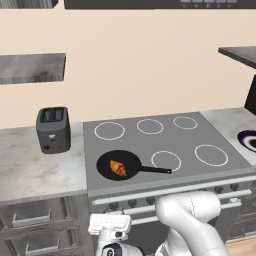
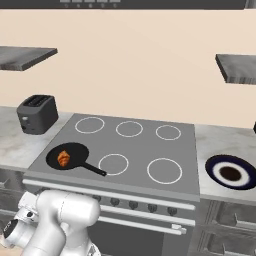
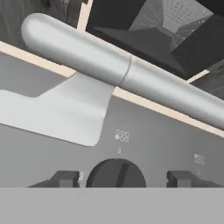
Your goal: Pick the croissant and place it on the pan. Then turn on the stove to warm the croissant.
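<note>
The croissant (image 1: 118, 168) (image 2: 64, 158), small and golden-orange, lies in the black pan (image 1: 107, 161) (image 2: 75, 150). The pan rests on the front-left burner of the grey stove (image 1: 165, 140) (image 2: 135, 145), handle pointing right. My gripper (image 3: 124, 178) is low against the stove's front panel, near its left end (image 1: 112, 215). It is open, one fingertip (image 3: 65, 178) on each side of a round dark knob (image 3: 116, 173), with a gap on both sides. Nothing is held.
A dark grey toaster (image 1: 53, 129) (image 2: 36, 114) stands on the counter left of the stove. A dark-rimmed plate (image 2: 215, 165) sits on the right counter. A grey bar handle (image 3: 122, 65) runs just above the knob. Drawers with handles (image 1: 30, 217) are below the left counter.
</note>
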